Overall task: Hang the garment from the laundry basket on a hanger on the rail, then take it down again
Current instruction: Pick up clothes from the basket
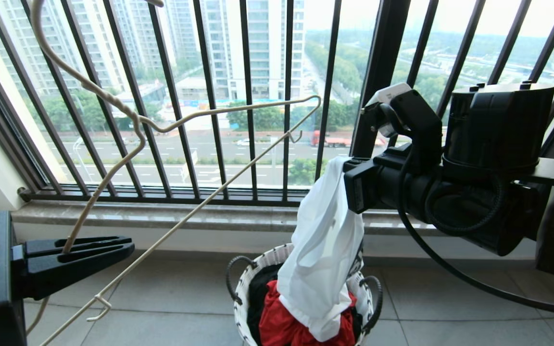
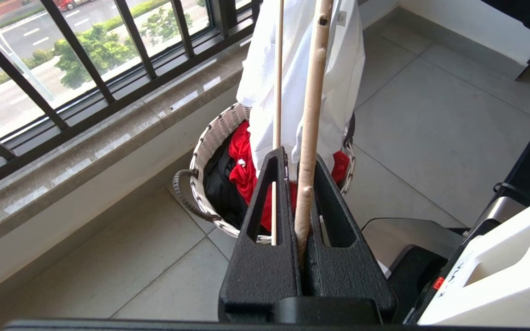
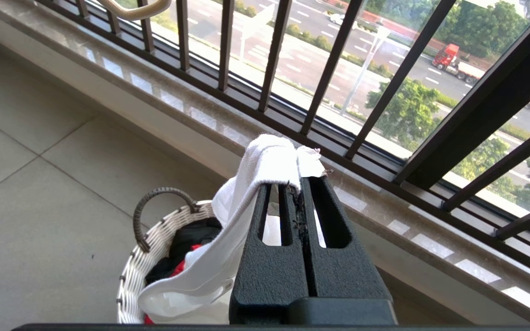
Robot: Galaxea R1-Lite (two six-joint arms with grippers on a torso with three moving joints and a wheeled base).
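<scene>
Head view: left gripper [image 1: 128, 250] at lower left, its black textured fingers closed on the thicker arm of the hanger [image 1: 181, 120], a thin cream wire frame that runs up across the black window bars [image 1: 248, 96] to the upper left corner; its long lower wire slants down to a small notch hook near the bottom left edge. Right gripper [image 1: 349, 185] at centre right, fingers closed on a pinch of the garment [image 1: 320, 259], smooth white cloth hanging in a narrow drape whose lower end lies in the laundry basket [image 1: 245, 283] at bottom centre. Basket is round, woven white with dark flecks, with dark loop handles, holding a red cloth [image 1: 282, 327] and something black. Open tiled floor [image 1: 171, 298] between basket and left gripper; grey stone sill [image 1: 161, 216] runs along the wall behind. Left wrist view: hanger arm [image 2: 311, 115] clamped between the fingers, the thin wire [image 2: 278, 69] just beside it; white garment [image 2: 265, 82] hangs directly beyond, over the basket [image 2: 205, 151]; bare floor at right. Right wrist view: fingertips [image 3: 288, 193] pinch a ribbed white edge of the garment [image 3: 265, 161], which trails down into the basket [image 3: 150, 257] at lower left; sill and bars close ahead, floor open at left.
</scene>
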